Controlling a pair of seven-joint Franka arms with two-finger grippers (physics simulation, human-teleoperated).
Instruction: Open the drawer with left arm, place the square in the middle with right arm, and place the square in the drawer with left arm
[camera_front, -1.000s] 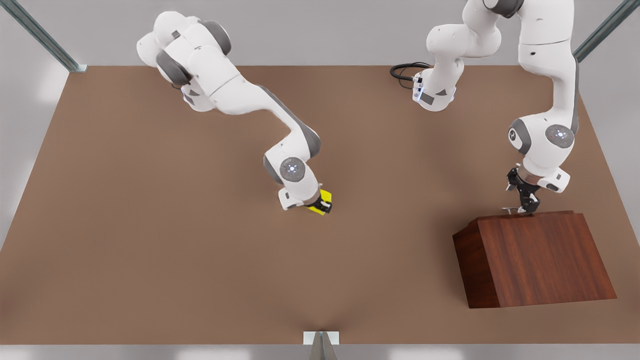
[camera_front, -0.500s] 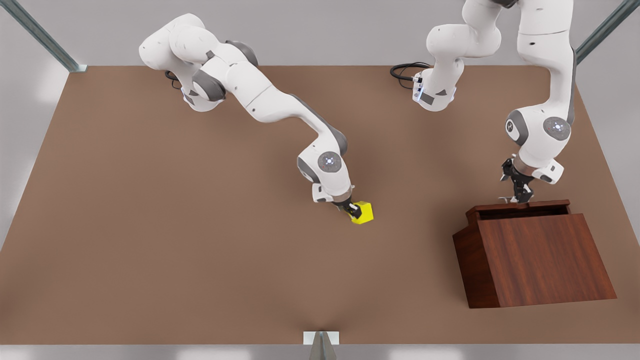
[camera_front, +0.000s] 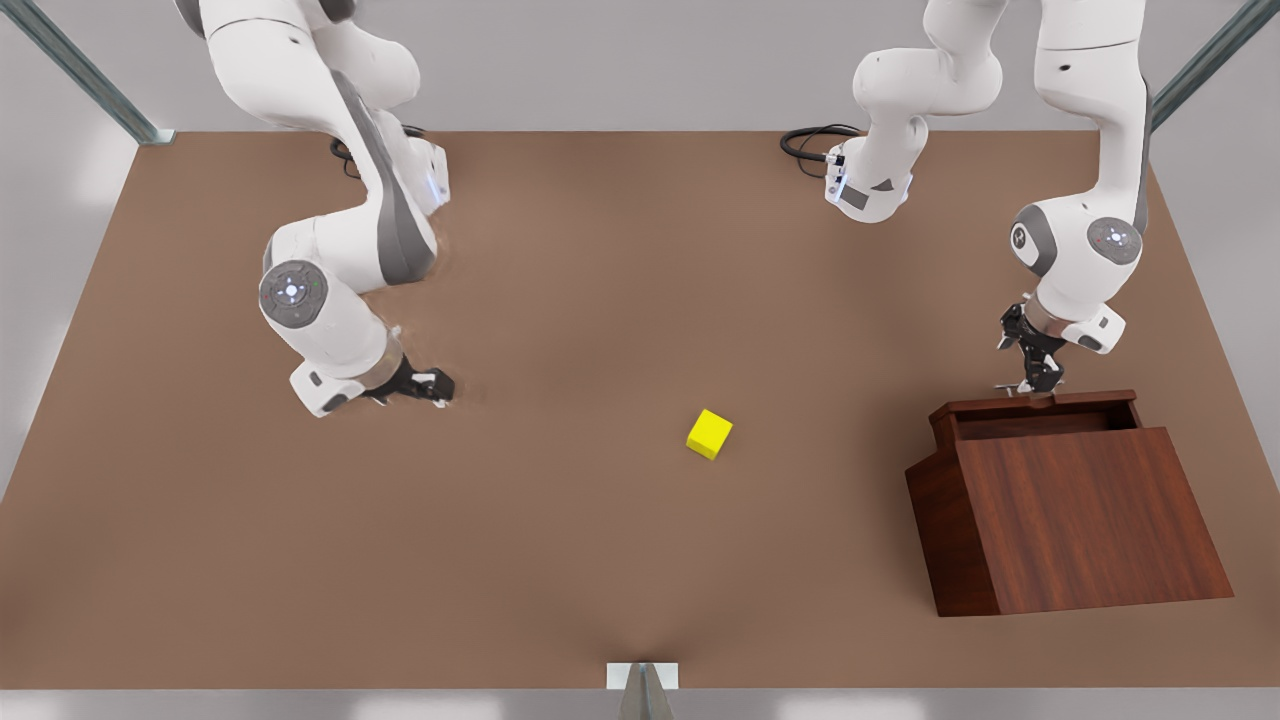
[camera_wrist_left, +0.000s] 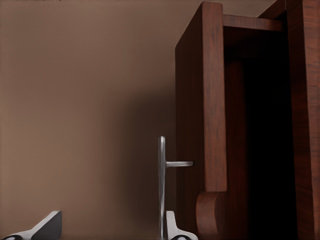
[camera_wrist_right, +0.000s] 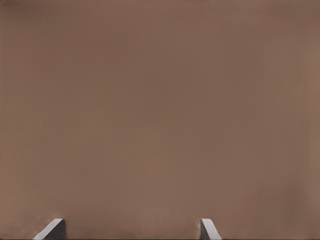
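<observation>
The yellow square (camera_front: 709, 434) lies alone on the middle of the brown tabletop (camera_front: 560, 560), touched by nothing. My right gripper (camera_front: 435, 385) hovers low over bare table far toward the front view's left, open, with nothing between its fingertips (camera_wrist_right: 209, 229). The drawer (camera_front: 1040, 412) stands pulled out at the top of the sloped wooden cabinet (camera_front: 1085, 520), its dark inside showing. My left gripper (camera_front: 1035, 382) is at the drawer's silver bar handle (camera_wrist_left: 161, 185). Its fingers stand apart, with the bar between them and close against one fingertip (camera_wrist_left: 173, 227).
A black cable (camera_front: 808, 140) loops beside an arm base at the table's far edge. Metal frame posts stand at the far corners, and a small bracket (camera_front: 642, 676) sits at the near edge. Wide bare table surrounds the square.
My right gripper let go of the square in the middle and swung away to the front view's left. The drawer, shut a second ago, has been pulled open by the left gripper.
</observation>
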